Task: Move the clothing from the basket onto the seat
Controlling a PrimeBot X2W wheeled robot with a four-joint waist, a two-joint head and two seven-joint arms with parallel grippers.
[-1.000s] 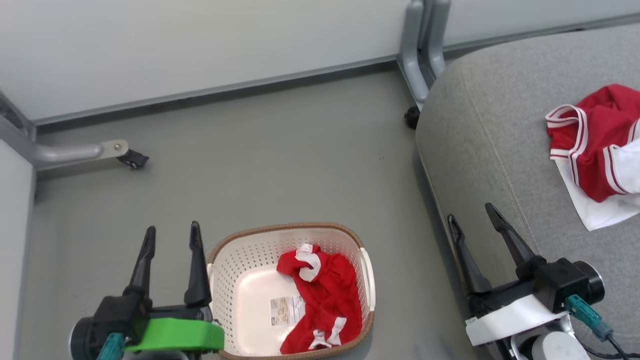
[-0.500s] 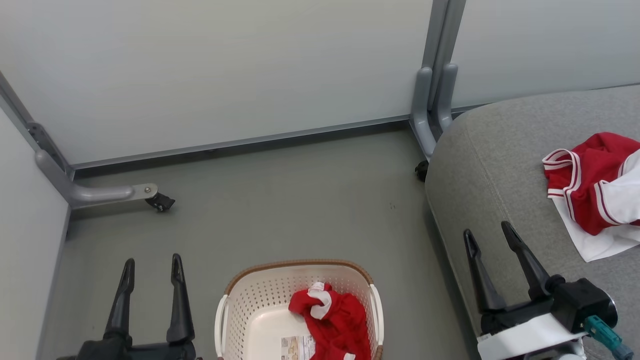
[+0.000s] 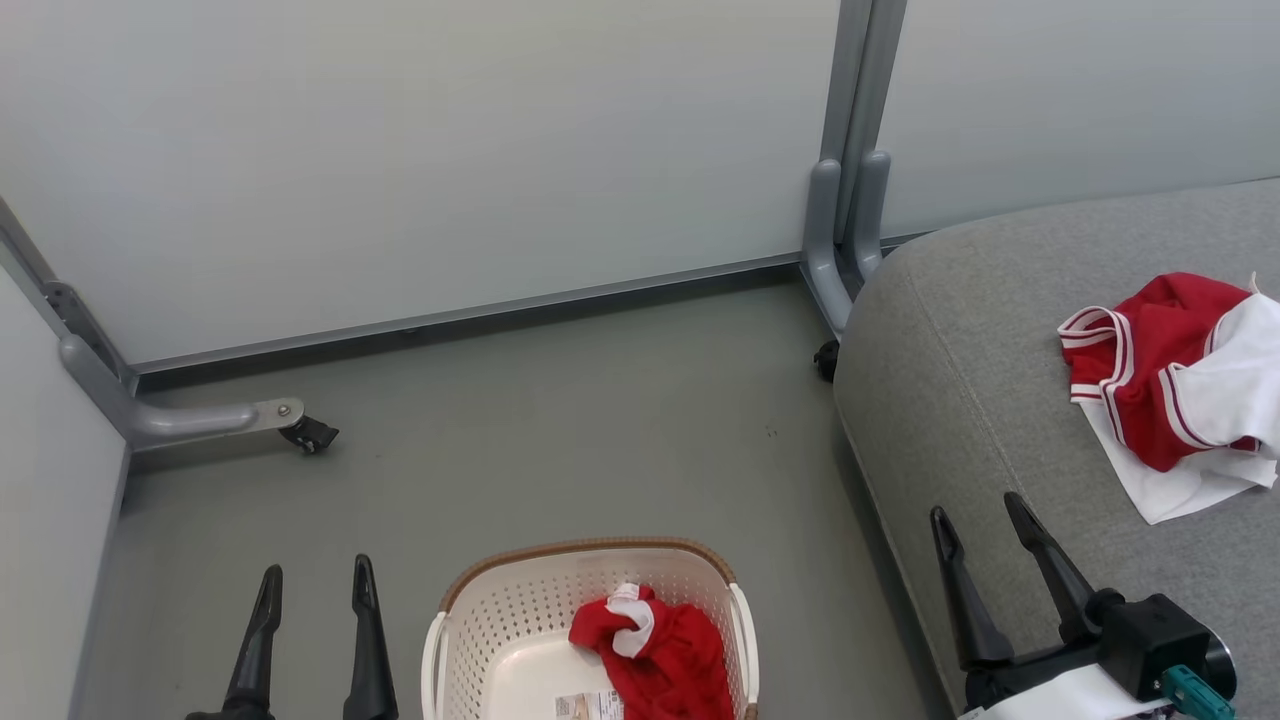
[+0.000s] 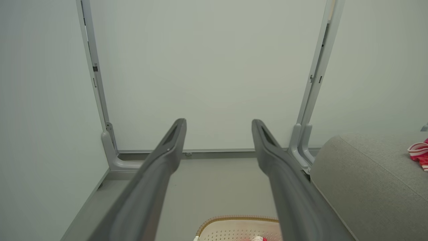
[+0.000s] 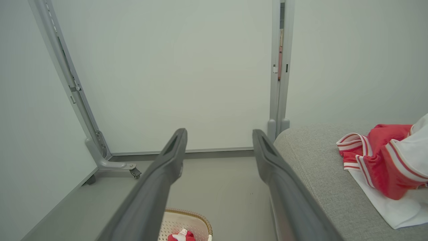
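Clothing (image 3: pixel 655 650) left to move, a crumpled red piece with a white patch, lies against the right wall of the basket (image 3: pixel 590 552). The basket stands on the grey floor (image 3: pixel 560 440) at the bottom edge of my head view and is cut off there. A second red-and-white piece (image 3: pixel 1165 390) lies spread on the seat (image 3: pixel 960 350) at right, well clear of the basket.

Over the last second my head view has swung upward. The pale partition (image 3: pixel 450 150) now takes the upper half, and basket and arms have slid down the picture. That is the camera rising, not the things shifting: the red piece keeps the same fold and the same spot inside the basket, and the piece on the seat has not stirred. I read it as the robot straightening up with half the job done and one piece to fetch.

The left fingers (image 3: pixel 366 640) point up just left of the basket, outside its rim, spread apart and empty. The right fingers (image 3: pixel 1050 555) hang over the seat's near edge, likewise spread and empty. They are short of the piece lying there and well apart from the one in the basket. Neither pair touches cloth. To reach the remaining piece, I judge the body must bend down again.
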